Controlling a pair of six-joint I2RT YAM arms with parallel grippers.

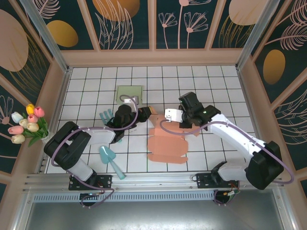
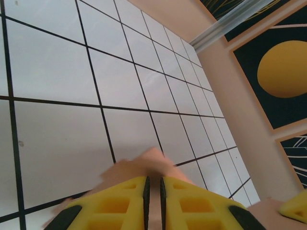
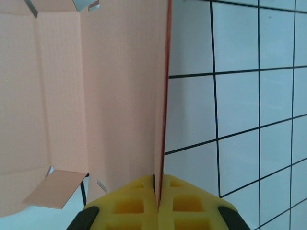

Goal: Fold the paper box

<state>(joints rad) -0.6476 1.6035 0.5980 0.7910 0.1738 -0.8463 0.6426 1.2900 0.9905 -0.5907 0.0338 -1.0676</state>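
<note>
Left gripper (image 2: 153, 189) has its fingers almost together right at a flap of the box (image 1: 168, 146) (can't tell if it's actually pinching it). Box sits mid-table (image 1: 216, 86), a bit toward the near edge. Right gripper (image 3: 158, 184) is clamped tight on a box panel's edge.

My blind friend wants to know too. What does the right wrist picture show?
The right gripper pinches the thin edge of the peach paper box between its yellow fingers. Right of it lies the white table with black grid lines.
</note>
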